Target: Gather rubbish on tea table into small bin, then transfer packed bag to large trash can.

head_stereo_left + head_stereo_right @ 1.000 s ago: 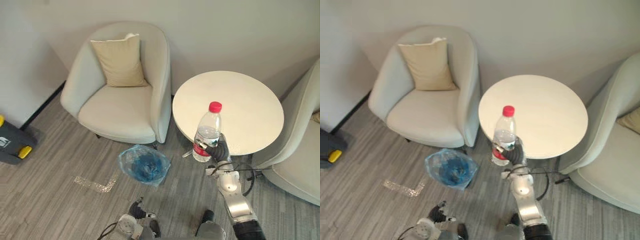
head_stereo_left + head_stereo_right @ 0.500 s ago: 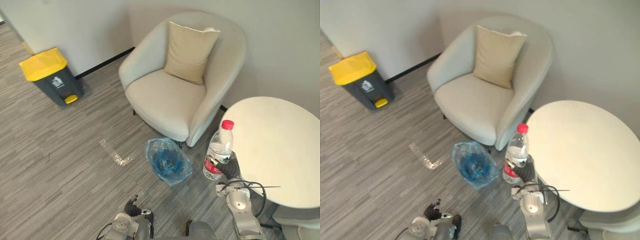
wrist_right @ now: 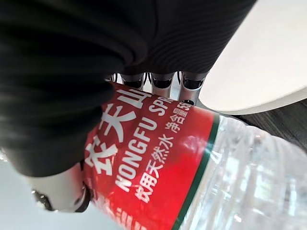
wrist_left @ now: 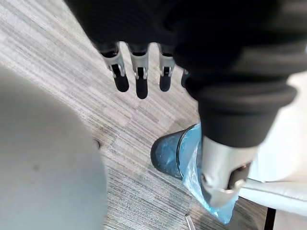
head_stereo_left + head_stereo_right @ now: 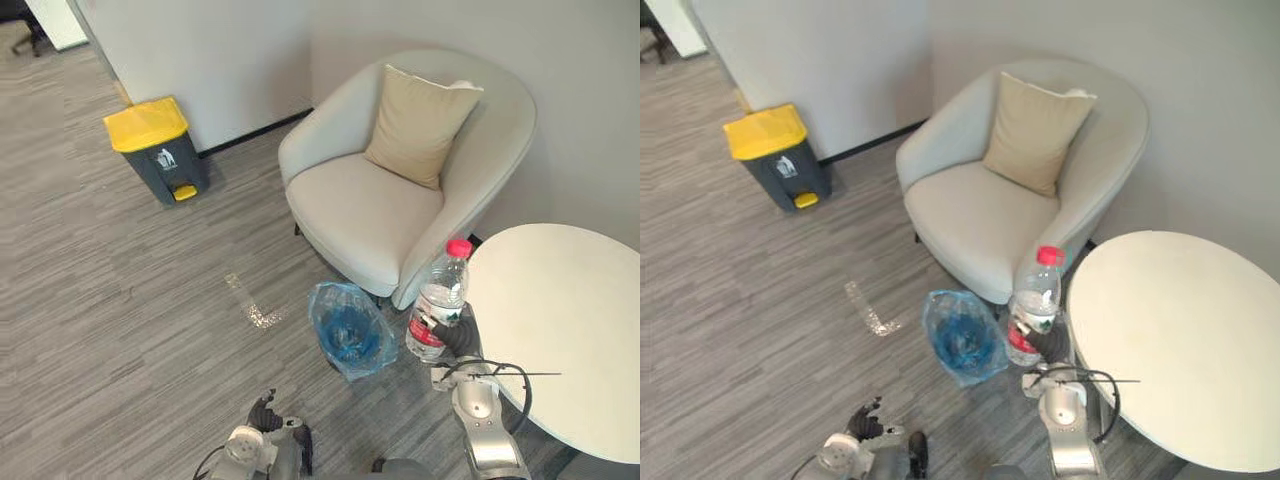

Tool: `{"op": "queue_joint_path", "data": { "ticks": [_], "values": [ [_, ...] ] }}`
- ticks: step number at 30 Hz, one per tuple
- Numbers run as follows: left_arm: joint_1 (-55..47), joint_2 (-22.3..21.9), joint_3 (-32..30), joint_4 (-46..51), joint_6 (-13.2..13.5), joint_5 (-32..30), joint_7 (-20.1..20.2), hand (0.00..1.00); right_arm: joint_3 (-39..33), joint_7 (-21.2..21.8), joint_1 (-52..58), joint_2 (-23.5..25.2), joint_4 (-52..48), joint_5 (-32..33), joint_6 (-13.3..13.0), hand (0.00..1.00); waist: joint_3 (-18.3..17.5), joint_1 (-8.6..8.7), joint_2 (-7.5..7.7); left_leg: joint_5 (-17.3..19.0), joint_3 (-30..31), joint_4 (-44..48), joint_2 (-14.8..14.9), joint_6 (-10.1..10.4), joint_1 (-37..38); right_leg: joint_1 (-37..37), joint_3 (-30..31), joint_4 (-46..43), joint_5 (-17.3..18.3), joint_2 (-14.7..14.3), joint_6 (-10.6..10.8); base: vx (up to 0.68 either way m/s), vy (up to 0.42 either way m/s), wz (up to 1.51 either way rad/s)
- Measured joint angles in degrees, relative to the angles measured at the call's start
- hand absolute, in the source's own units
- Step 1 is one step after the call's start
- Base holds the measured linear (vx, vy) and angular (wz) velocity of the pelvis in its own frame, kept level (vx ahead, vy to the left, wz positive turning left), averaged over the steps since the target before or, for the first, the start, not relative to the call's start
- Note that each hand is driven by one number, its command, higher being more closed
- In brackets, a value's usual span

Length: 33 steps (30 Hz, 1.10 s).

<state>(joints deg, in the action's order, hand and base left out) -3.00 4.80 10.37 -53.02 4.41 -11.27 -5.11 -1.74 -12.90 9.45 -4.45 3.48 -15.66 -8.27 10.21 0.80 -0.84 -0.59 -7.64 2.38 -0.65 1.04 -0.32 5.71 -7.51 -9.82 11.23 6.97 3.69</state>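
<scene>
My right hand point(image 5: 455, 334) is shut on a clear plastic water bottle point(image 5: 437, 300) with a red cap and red label point(image 3: 148, 158), held upright beside the round white tea table point(image 5: 560, 330). The small bin point(image 5: 348, 331), lined with a blue plastic bag, stands on the floor just left of the bottle, in front of the armchair. In the left wrist view the same bin point(image 4: 180, 152) lies past my left hand point(image 4: 139, 76), whose fingers hang straight with nothing in them. My left hand point(image 5: 262, 416) is well above the floor. The large trash can point(image 5: 156, 148), dark grey with a yellow lid, stands by the wall at the far left.
A cream armchair point(image 5: 400, 190) with a beige cushion point(image 5: 420, 125) stands behind the bin, close to the table. A strip of shiny tape point(image 5: 250, 305) marks the grey wood-pattern floor, which lies open toward the trash can.
The camera has turned left, bringing the large trash can further into view. The bottle stays in my right hand, now closer to the blue-lined bin.
</scene>
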Motion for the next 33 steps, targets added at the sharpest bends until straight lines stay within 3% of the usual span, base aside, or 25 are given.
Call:
{"op": "queue_joint_path", "data": {
  "ticks": [2, 7, 9, 11, 13, 17, 22, 25, 27, 33],
  "values": [
    [-0.5, 0.0, 0.3, -0.5, 0.0, 0.0, 0.1, 0.00, 0.2, 0.0, 0.7, -0.2, 1.0, 0.0, 0.0, 1.00, -0.6, 0.41, -0.85, -2.8, -1.8, -5.5, 0.0, 0.1, 2.8, -0.4, 1.0, -0.3, 0.5, -0.2, 0.4, -0.14, -0.002, -0.19],
    [-0.6, 0.6, 0.1, -0.5, 0.2, 0.0, 0.2, 0.00, 2.7, 0.7, 0.0, -0.8, 4.8, 0.0, 0.1, 1.00, -1.1, 0.26, -0.72, -3.2, -4.9, -6.0, 0.5, 0.3, 0.8, -4.6, 4.6, -1.5, 0.4, -1.0, 0.5, -0.05, 0.027, -0.30],
    [-0.3, 1.2, 0.1, -0.3, 0.2, 0.0, 0.1, 0.00, 4.2, 1.0, -1.5, -1.4, 5.6, 0.0, 0.1, 1.00, -0.8, 0.27, -0.58, -2.3, -5.9, -1.8, 0.9, -0.5, -3.8, -8.4, 5.6, -3.5, -0.1, -1.0, 0.4, -0.03, 0.004, -0.24],
    [2.2, 1.8, -0.1, 0.2, 0.2, 0.1, -0.2, 0.00, 5.1, 1.0, -6.1, -3.0, 7.6, -0.1, 0.1, 1.00, 2.0, 0.26, -0.50, 0.4, -6.0, 8.9, 2.4, -1.8, -12.1, -13.6, 6.2, -8.1, -0.9, -1.2, 0.3, -0.03, 0.006, -0.05],
    [3.7, 1.9, -0.5, 1.7, 0.4, 0.4, -1.2, 0.00, 5.5, 0.8, -11.6, -5.7, 9.1, -0.1, 0.1, 1.00, 4.7, 0.11, -1.85, 3.2, -5.8, 17.4, 4.3, -2.2, -19.5, -19.3, 6.2, -12.7, -0.3, -2.1, 0.3, -0.13, 0.034, -0.03],
    [6.4, 2.3, -2.3, 4.7, 1.3, 3.2, -2.6, 0.00, 6.5, -1.4, -20.4, -10.5, 10.0, -0.2, 0.1, 1.00, 9.9, -0.40, -3.21, 5.3, -4.8, 24.4, 4.9, -1.9, -29.9, -30.4, 5.6, -22.4, 3.0, -1.5, 0.1, -0.20, 0.029, 0.13],
    [10.5, 2.1, -5.0, 9.8, 1.5, 7.2, -5.0, 0.00, 6.3, -5.0, -29.4, -14.7, 11.0, -0.6, 1.0, 1.00, 13.0, -1.14, -3.46, 4.9, -4.6, 29.1, 5.5, -1.6, -43.8, -44.7, 3.5, -31.0, 4.2, 0.3, -0.4, -0.17, -0.011, 0.31],
    [11.5, 1.4, -5.5, 14.1, 1.7, 9.1, -6.0, 0.00, 6.5, -6.2, -32.7, -15.9, 10.3, -0.6, 1.2, 1.00, 14.0, -3.25, -3.34, 4.3, -5.4, 31.5, 6.9, -1.6, -49.1, -50.1, 2.7, -34.2, 4.8, 0.5, -1.0, -0.09, -0.038, 0.15],
    [11.7, 0.4, -7.1, 15.8, 1.9, 9.3, -6.1, 0.00, 6.5, -6.4, -35.0, -16.4, 9.4, -0.6, 1.2, 1.00, 14.4, -3.46, -3.12, 4.3, -5.7, 32.1, 7.0, -1.6, -51.8, -52.9, 2.3, -35.7, 5.1, 1.1, -1.2, -0.06, -0.037, 0.13],
    [18.6, 0.2, -9.3, 19.8, 2.7, 11.4, -7.1, 0.00, 7.9, -7.8, -50.1, -23.4, 13.5, 0.7, 1.2, 1.00, 17.0, -4.53, -2.41, 2.1, -3.6, 36.9, 7.2, -3.3, -64.9, -64.8, -0.3, -42.7, 6.8, 2.2, -2.0, -0.04, -0.040, 0.23]
  ]
}}
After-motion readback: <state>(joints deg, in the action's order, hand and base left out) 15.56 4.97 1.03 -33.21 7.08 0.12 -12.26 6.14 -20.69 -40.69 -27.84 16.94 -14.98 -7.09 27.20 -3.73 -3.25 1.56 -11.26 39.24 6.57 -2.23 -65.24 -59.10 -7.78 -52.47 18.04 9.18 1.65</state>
